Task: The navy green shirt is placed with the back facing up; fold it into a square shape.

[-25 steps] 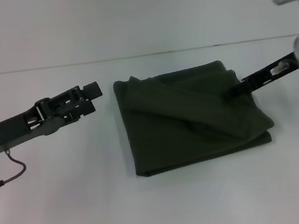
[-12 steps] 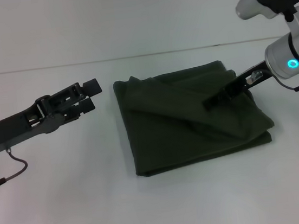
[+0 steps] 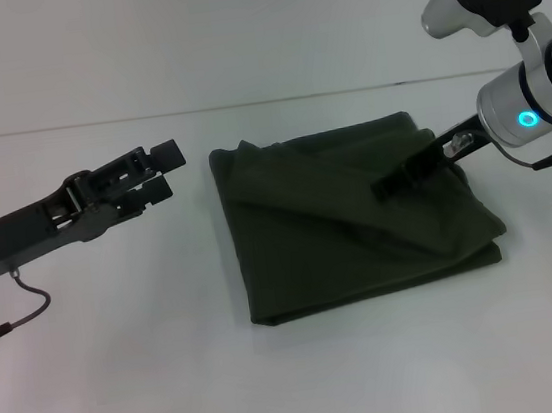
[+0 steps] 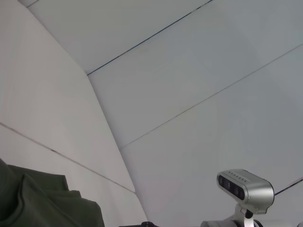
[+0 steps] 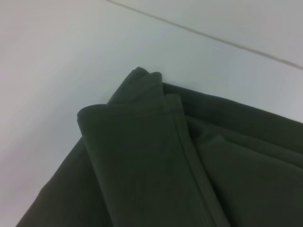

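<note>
One broad white tabletop [image 3: 127,386] fills nearly the whole head view, smooth and matte, meeting a pale wall [image 3: 234,30] of the same tone along a thin dark seam at the far edge. The left wrist view shows pale panels crossed by thin dark lines, and low in that view a silver camera head [image 4: 245,185].

Near the middle of the table lies the navy green shirt [image 3: 349,223], a dark olive-green soft cotton garment folded into a rough square of several layers, with a diagonal fold running across its top and a small bunched corner at the far left. No lettering or label can be read on the cloth that shows. The right wrist view shows that layered corner up close, hems stacked one on another.

At the left, just beside the shirt but apart from it, the black left gripper [image 3: 156,171] hovers above the table, fingers spread and empty.

At the right, the silver-and-black right arm reaches over the shirt's right part; its right gripper [image 3: 399,179] sits low over the cloth, and whether it is released or clenched cannot be told.
</note>
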Motion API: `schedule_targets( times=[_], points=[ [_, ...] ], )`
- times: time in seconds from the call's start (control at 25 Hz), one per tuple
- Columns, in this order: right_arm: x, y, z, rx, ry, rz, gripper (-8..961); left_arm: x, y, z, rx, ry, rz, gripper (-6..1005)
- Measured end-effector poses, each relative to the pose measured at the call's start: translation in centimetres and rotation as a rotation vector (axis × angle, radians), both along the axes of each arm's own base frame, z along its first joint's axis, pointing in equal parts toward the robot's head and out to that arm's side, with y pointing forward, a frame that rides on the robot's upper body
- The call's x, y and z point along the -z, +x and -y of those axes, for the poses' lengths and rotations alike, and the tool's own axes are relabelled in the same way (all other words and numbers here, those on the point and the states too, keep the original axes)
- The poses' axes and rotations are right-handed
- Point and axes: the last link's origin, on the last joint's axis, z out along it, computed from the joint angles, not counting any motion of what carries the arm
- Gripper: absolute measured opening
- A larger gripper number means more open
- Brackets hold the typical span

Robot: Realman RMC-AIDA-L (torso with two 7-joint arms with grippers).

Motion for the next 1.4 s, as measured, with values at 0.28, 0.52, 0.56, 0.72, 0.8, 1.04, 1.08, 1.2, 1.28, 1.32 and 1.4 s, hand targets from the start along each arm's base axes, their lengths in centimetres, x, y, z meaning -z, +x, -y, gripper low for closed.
schedule_targets(
  times=[0.28, 0.52, 0.56, 0.72, 0.8, 1.04, 1.08, 1.2, 1.28, 1.32, 1.4],
  points=[
    [0.17, -0.06, 0.04, 0.005, -0.002, 0.003, 540, 0.22, 0.20, -0.03, 0.002, -0.003, 0.006, 964],
    [0.33, 0.08, 0.21, 0.014, -0.011, 0.003, 359, 0.36, 0.40, -0.09, 0.005, -0.006, 0.009, 964],
    [0.31, 0.12, 0.23, 0.018, -0.011, 0.002, 359, 0.38, 0.40, -0.09, 0.005, -0.006, 0.010, 964],
    [0.19, 0.38, 0.39, 0.034, -0.014, -0.006, 359, 0.40, 0.42, -0.09, 0.005, -0.006, 0.011, 964],
    [0.04, 0.45, 0.35, 0.038, -0.009, -0.012, 359, 0.41, 0.45, -0.13, 0.004, -0.004, 0.012, 964],
    [0.02, 0.05, 0.27, 0.041, -0.004, -0.046, 358, 0.40, 0.49, -0.21, 0.002, 0.002, 0.015, 964],
    [0.13, -0.09, 0.30, 0.039, -0.009, -0.049, 358, 0.40, 0.49, -0.21, 0.001, 0.002, 0.016, 964],
    [0.36, -0.37, 0.47, 0.037, -0.026, -0.054, 352, 0.38, 0.46, -0.23, 0.001, 0.005, 0.016, 964],
    [0.26, -0.53, 0.55, 0.040, -0.033, -0.064, 349, 0.36, 0.45, -0.24, 0.000, 0.006, 0.015, 964],
    [0.14, -0.53, 0.57, 0.044, -0.034, -0.072, 350, 0.35, 0.43, -0.25, 0.000, 0.008, 0.015, 964],
    [-0.09, -0.40, 0.58, 0.053, -0.030, -0.085, 350, 0.34, 0.41, -0.27, -0.002, 0.010, 0.014, 964]
  ],
)
